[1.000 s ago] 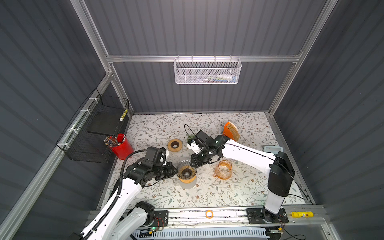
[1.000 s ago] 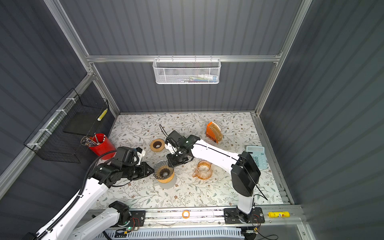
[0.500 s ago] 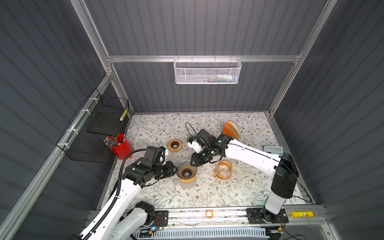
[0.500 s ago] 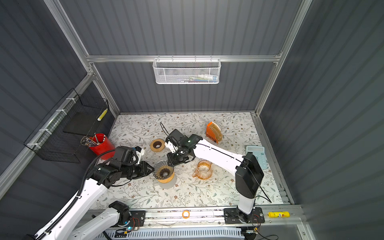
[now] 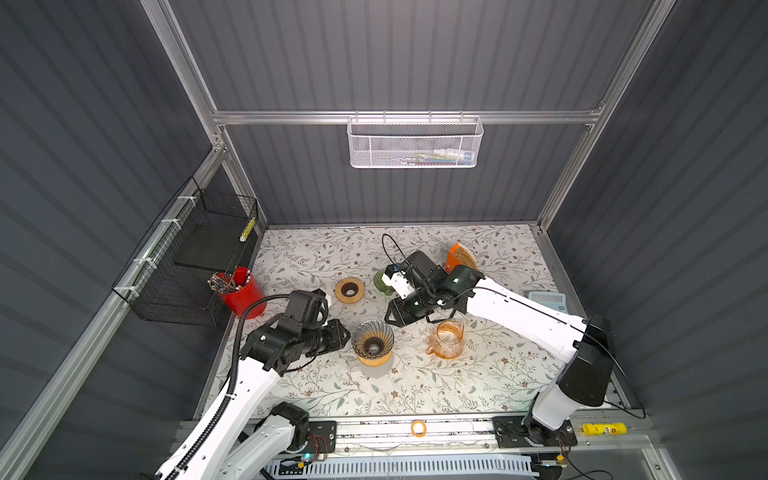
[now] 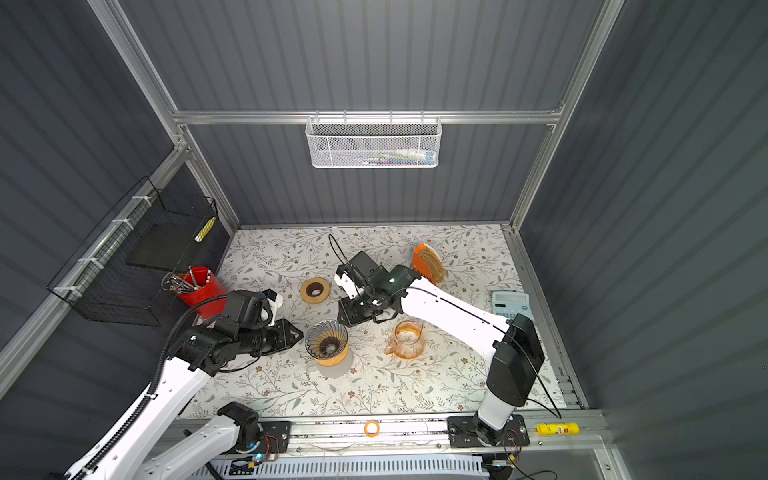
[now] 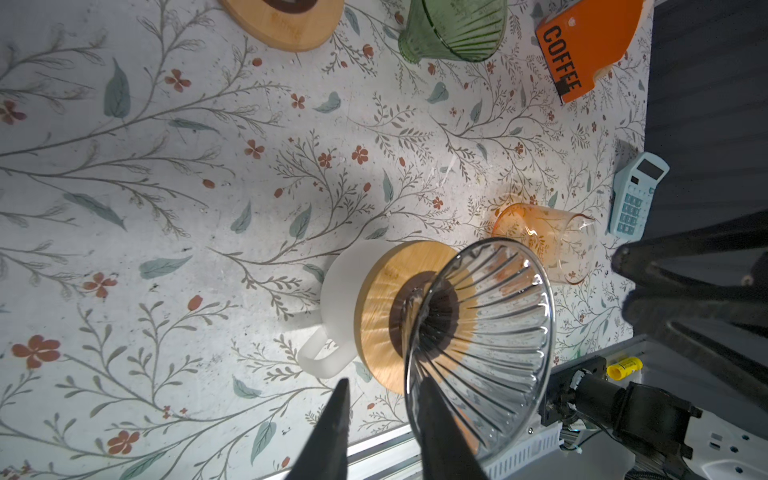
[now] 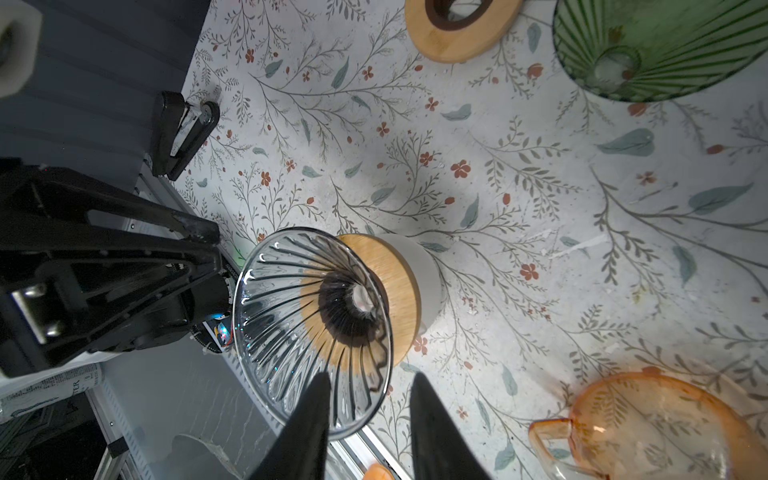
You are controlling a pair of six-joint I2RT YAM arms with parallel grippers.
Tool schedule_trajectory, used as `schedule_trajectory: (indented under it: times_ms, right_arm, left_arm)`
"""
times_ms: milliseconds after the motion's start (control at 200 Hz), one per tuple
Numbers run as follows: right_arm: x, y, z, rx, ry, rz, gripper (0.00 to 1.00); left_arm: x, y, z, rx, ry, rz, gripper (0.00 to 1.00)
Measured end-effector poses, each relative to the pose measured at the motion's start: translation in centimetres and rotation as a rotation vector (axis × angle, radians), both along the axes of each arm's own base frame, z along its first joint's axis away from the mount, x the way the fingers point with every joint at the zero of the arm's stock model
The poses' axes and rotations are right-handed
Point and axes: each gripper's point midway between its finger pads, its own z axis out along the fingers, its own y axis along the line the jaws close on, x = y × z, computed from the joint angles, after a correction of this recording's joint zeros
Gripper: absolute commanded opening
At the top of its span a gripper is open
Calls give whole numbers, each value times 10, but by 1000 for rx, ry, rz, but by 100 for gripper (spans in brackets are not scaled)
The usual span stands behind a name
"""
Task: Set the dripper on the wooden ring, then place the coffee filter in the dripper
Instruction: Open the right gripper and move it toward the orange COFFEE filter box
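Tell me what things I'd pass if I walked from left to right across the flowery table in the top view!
red cup → clear dripper → orange glass jug → pale blue calculator

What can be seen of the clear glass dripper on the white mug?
The dripper is a clear glass cone with dark ribs and a hole at its base, upright, mouth up, empty: no filter inside. It sits in a wooden collar with a dark inner ring, atop a white mug, front of middle on the table. The left gripper and right gripper hold open tips near its rim on opposite sides; contact cannot be told.
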Motion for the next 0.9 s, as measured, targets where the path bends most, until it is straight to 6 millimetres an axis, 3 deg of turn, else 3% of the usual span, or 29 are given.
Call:
schedule_trajectory:
  times_ms: [185,350,565,901]
  right_arm:
    - [10,-17,4,9,-8,-51,35]
    - [27,-44,10,19,-29,-130,35]
    - [56,-91,14,30,-66,-269,34]
    - [92,-173,5,10,-111,-495,32]
  left_arm:
    - [6,9,14,31,-42,42,30]
    - [15,14,27,52,-83,80,31]
    - [39,7,34,60,-106,91,31]
    - [74,-11,47,36,-178,70,31]
